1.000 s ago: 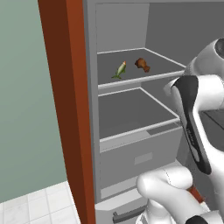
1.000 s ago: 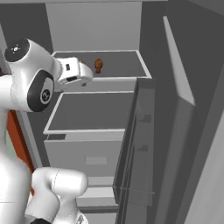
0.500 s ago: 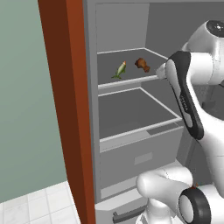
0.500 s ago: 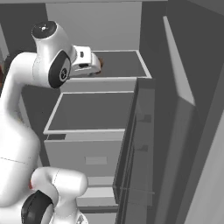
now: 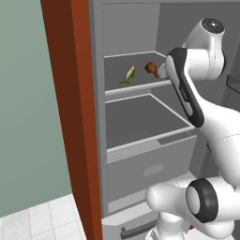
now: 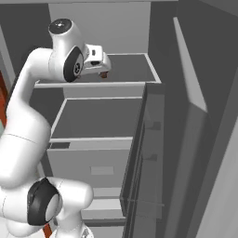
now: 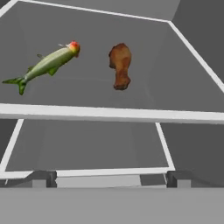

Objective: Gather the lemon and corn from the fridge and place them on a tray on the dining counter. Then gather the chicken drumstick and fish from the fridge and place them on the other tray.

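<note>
Drumstick [image 7: 120,65] and fish [image 7: 46,64] lie side by side on the fridge's upper shelf [image 7: 109,113], ahead of our hand [image 6: 103,70] and past the shelf's front lip. We judge the drumstick nearer our line; its long axis runs away from us, while the fish lies slantwise to its left. Our hand stands wide open, empty. Its fingertips are hard to make out.

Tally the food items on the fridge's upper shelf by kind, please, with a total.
Fish: 1
Chicken drumstick: 1
Total: 2, both lying on the upper shelf, apart from each other.
</note>
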Tool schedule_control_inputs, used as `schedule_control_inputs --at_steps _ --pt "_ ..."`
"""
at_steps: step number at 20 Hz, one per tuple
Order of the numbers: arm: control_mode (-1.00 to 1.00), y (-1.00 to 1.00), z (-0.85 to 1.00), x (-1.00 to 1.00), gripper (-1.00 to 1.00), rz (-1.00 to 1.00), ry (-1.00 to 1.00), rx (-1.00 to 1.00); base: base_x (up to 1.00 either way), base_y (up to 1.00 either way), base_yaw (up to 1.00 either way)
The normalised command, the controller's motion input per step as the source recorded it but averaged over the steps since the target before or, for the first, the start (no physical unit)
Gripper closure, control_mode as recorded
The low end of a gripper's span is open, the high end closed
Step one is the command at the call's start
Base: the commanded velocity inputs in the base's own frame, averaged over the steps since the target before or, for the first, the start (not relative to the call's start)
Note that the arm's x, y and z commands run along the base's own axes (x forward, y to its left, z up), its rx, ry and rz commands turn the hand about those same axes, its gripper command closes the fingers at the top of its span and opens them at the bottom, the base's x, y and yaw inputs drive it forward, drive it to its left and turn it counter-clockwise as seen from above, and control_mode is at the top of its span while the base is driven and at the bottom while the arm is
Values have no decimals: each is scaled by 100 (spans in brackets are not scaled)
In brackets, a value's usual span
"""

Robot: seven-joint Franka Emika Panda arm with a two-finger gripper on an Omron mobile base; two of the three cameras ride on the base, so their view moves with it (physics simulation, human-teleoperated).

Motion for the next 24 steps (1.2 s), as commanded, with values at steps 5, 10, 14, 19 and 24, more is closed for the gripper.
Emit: schedule_control_inputs --at_steps 5,10,14,19,24 --pt "-100 9 -10 54 -100 -8 4 0 0 0 0" --pt "-100 1 -9 54 -100 -3 6 0 0 0 0" --pt "-100 0 -11 55 -100 0 4 0 0 0 0" --pt "-100 0 -12 57 -100 0 5 0 0 0 0" --pt "-100 0 -11 55 -100 0 4 0 0 0 0"
